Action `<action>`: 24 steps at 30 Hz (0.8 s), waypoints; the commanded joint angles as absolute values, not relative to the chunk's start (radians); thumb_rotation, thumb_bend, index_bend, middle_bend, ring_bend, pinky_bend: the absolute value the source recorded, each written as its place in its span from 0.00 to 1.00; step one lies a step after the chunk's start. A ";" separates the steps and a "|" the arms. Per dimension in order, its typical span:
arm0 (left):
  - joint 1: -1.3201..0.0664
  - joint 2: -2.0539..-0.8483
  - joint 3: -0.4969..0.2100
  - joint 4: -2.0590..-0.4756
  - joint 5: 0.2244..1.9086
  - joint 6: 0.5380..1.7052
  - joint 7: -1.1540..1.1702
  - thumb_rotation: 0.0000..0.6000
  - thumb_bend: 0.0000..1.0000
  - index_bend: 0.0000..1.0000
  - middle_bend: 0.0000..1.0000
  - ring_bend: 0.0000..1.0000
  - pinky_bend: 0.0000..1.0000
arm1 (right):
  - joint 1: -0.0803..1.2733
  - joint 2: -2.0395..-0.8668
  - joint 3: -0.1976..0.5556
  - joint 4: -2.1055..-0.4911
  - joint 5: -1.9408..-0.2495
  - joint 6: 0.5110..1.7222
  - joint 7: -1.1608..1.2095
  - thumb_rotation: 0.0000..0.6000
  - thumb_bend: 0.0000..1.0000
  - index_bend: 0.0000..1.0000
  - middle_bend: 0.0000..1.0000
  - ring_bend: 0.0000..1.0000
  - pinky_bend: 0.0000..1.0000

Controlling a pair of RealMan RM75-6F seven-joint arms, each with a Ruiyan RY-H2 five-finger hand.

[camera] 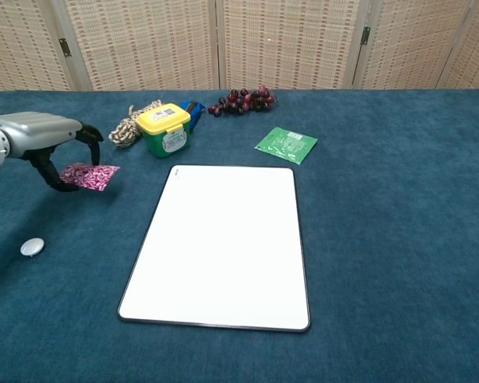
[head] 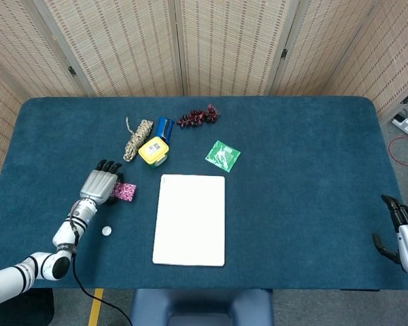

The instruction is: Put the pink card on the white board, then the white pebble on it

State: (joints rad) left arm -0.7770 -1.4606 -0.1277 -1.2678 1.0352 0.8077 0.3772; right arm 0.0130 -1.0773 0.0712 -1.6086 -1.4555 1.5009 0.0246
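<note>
Pink card [camera: 89, 175] sits pinched in the left robot hand [camera: 48, 140], beside the white board [camera: 222, 243]; right robot hand [head: 402, 231] spread, holding nothing.

Pink-and-magenta speckled card [camera: 89, 175]; plain white rectangular board [camera: 221, 246] edged in black; small white round pebble [camera: 32, 246]; deep blue carpet-like bench [head: 299, 170]; silver-grey robot hand [camera: 49, 140] with black fingertips; yellow-lidded green tub [camera: 164, 128].

I see card [camera: 89, 175] in left hand [camera: 54, 144], left of board [camera: 223, 243]; pebble [camera: 32, 246] nearer me; tub [camera: 164, 128] behind board.
</note>
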 commanded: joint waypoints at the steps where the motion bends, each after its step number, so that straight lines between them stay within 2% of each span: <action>1: -0.779 -1.416 -0.124 -1.391 1.103 0.868 0.408 1.00 0.33 0.42 0.13 0.09 0.00 | 0.013 -1.077 0.071 -1.607 -1.457 1.501 0.026 1.00 0.38 0.08 0.16 0.18 0.09; 11: -0.827 -1.433 -0.109 -1.521 1.179 0.887 0.511 1.00 0.33 0.41 0.13 0.09 0.00 | 0.000 -1.076 0.067 -1.598 -1.448 1.508 0.040 1.00 0.38 0.08 0.16 0.18 0.09; 24: -0.901 -1.537 -0.087 -1.510 1.186 0.828 0.591 1.00 0.33 0.39 0.13 0.09 0.00 | -0.006 -1.074 0.069 -1.589 -1.436 1.505 0.050 1.00 0.38 0.08 0.16 0.18 0.09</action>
State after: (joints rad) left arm -0.8972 -1.5327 -0.0894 -1.5133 1.1875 0.8312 0.5885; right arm -0.0060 -1.0743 0.0686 -1.5893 -1.4357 1.5051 0.0497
